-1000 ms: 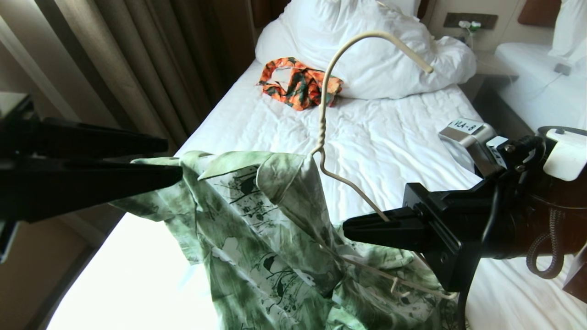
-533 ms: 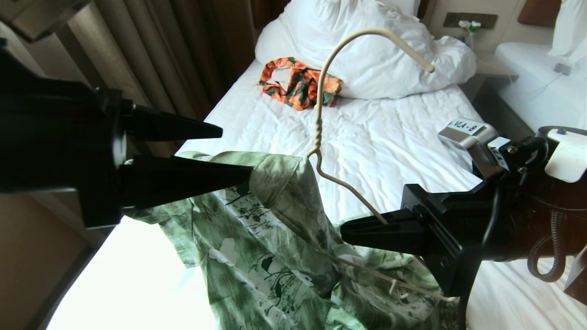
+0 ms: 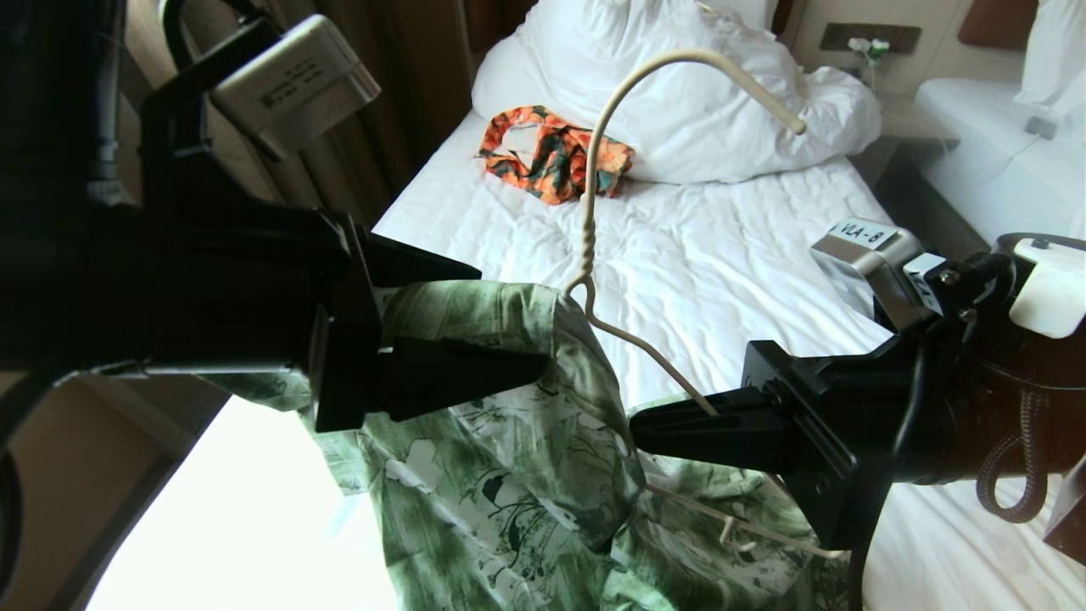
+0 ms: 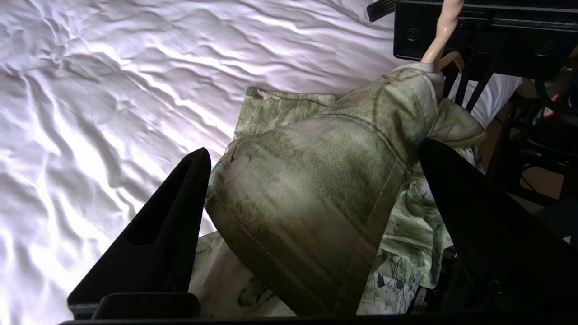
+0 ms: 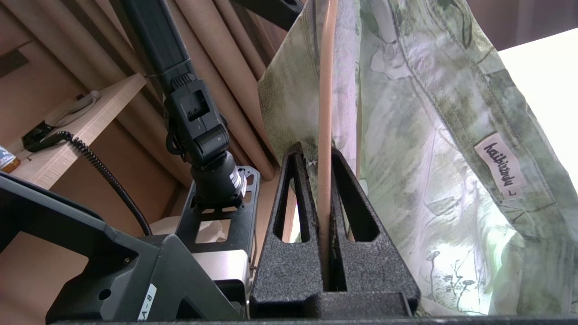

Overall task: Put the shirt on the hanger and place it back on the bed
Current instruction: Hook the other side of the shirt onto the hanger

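Right gripper [image 3: 645, 437]: jaws pressed together on the hanger [image 3: 594, 204], clamping 1 sloping wire arm; hook stands up over the bed [image 3: 721, 255]. Right wrist view confirms the clamp: wire [image 5: 326, 135] runs straight down between the 2 black fingers [image 5: 289, 216], a detail the head view hides behind the gripper body.

Left gripper [image 3: 509, 318]: jaws wide apart, straddling the draped shoulder of the shirt [image 3: 509, 475]. Head view shows 1 finger above the cloth and 1 below-front. Left wrist view shows the fabric [image 4: 316, 203] bulging between the spread fingers [image 4: 171, 225]; contact of the pads with the cloth cannot be told.

Shirt: hung over the hanger's left side up to the twisted neck, the rest trailing down onto the white sheet. Only the right wrist view shows the neck label [image 5: 499, 164] inside the collar.

Only the head view shows an orange floral garment [image 3: 551, 153] by the pillow [image 3: 679, 85].
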{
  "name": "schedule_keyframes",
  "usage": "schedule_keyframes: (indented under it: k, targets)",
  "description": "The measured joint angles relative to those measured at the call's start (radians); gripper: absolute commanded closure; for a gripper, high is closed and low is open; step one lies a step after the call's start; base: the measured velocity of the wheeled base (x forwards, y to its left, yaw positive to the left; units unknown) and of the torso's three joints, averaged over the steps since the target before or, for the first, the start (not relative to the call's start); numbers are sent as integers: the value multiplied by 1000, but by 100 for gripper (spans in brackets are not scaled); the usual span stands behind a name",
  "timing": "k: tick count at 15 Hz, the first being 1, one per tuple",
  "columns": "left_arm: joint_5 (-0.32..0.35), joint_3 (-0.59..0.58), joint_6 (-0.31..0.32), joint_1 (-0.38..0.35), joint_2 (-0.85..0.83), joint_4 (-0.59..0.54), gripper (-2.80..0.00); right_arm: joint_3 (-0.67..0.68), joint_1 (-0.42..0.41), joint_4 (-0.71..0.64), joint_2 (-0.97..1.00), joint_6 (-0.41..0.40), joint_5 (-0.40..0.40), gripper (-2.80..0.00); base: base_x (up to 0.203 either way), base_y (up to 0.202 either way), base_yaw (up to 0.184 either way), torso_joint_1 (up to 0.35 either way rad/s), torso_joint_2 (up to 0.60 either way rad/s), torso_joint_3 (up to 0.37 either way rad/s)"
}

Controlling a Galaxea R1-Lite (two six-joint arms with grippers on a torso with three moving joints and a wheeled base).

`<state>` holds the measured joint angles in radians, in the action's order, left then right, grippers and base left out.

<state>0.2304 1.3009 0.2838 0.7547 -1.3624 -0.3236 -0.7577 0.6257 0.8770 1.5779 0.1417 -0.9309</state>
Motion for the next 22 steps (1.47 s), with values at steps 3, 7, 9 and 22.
schedule_keyframes:
  k: [3, 7, 9, 22]
  targets:
    - [1, -7, 0, 4, -15, 6, 0, 0, 0, -1, -1, 0, 0, 0, 0, 0, 0, 0, 0, 0]
    - [1, -19, 0, 5, -19, 6, 0, -3, 0, -2, -1, 0, 0, 0, 0, 0, 0, 0, 0, 0]
    - [2, -26, 2, 6, -17, 6, 0, -7, 0, -2, -1, 0, 1, 0, 0, 0, 0, 0, 0, 0]
    - [3, -6, -14, 4, -1, 5, 0, 21, 24, 89, 13, -4, 55, -280, 0, 0, 0, 0, 0, 0]
